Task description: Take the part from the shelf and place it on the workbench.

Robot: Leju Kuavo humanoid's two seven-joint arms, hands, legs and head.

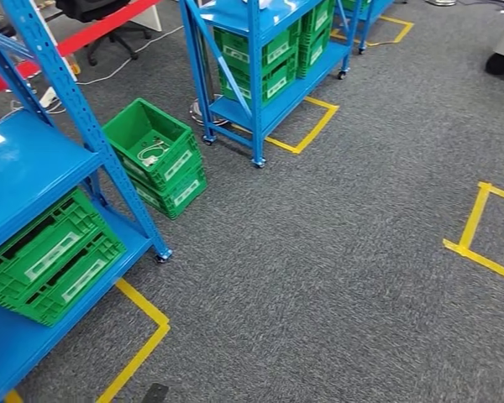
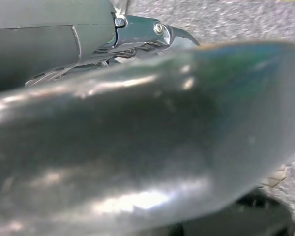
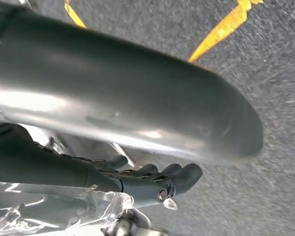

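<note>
From the head, blue shelves (image 1: 28,159) hold green crates (image 1: 53,256) over grey carpet (image 1: 338,252); at the left wrist, the left hand (image 2: 146,34) is too hidden to judge; at the right wrist, the right hand (image 3: 157,179) curls beside a clear bag (image 3: 64,209), grip unclear, contents unreadable.

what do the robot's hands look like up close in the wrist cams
Left hand: a smooth grey cover with a seam, dark metal finger links and a silver screw head, beside a broad, glossy grey thumb with soft highlights. Right hand: the same thick, rounded grey thumb above darker, near-black fingers with rounded tips and a small silver screw. Clear crinkled plastic lies beside the fingers.
</note>
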